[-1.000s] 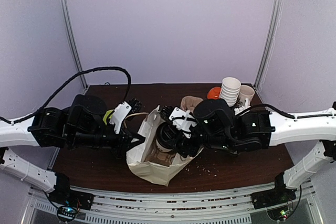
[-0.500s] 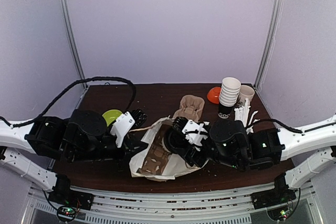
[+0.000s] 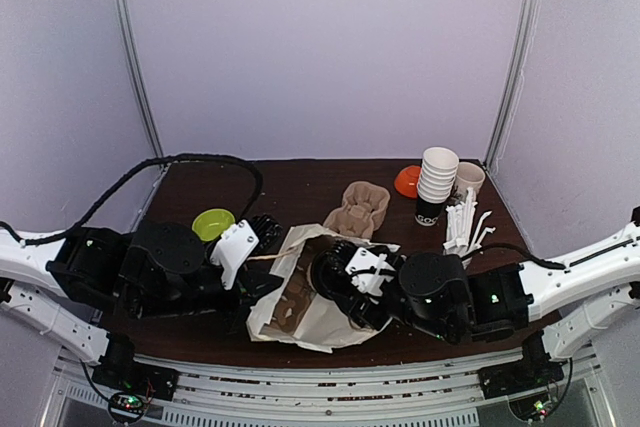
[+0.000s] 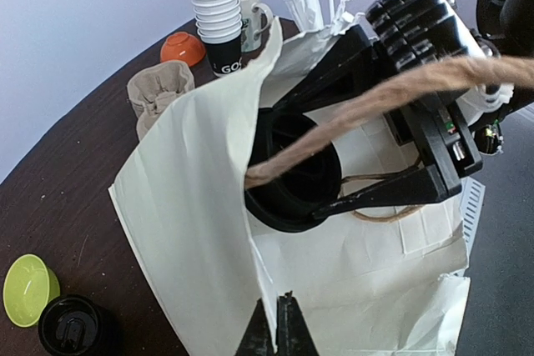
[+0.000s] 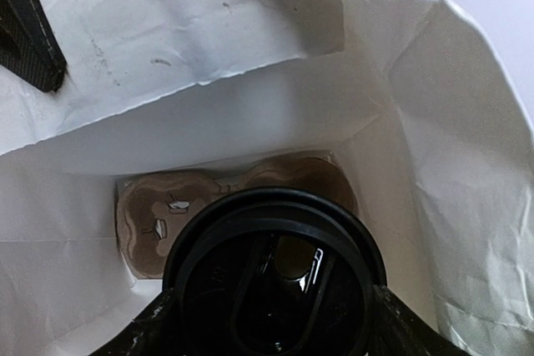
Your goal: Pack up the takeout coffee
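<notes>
The takeout coffee shows only by its black lid point(image 5: 275, 281), held in the mouth of a white paper bag point(image 3: 300, 312) that stands open on the table; its white body is hidden. My right gripper point(image 5: 274, 314) is shut on the cup, one finger on each side of the lid. It also shows in the top view point(image 3: 335, 282) and in the left wrist view with the lid point(image 4: 296, 177). A brown cardboard cup carrier point(image 5: 167, 218) sits at the bag's bottom. My left gripper point(image 4: 275, 327) is shut on the bag's front edge point(image 4: 263, 281), at the bag's left side point(image 3: 262, 277).
A second cardboard carrier point(image 3: 360, 207), an orange bowl point(image 3: 407, 180), a tall stack of white cups point(image 3: 437, 182), a mug and white cutlery point(image 3: 465, 222) stand at the back right. A green bowl point(image 3: 213, 223) is at the left, a black lid stack point(image 4: 75, 331) beside it.
Both arms have come toward the near edge. The bag's mouth has shifted toward the near edge. The lidded cup has moved with the right gripper into the bag's mouth.
</notes>
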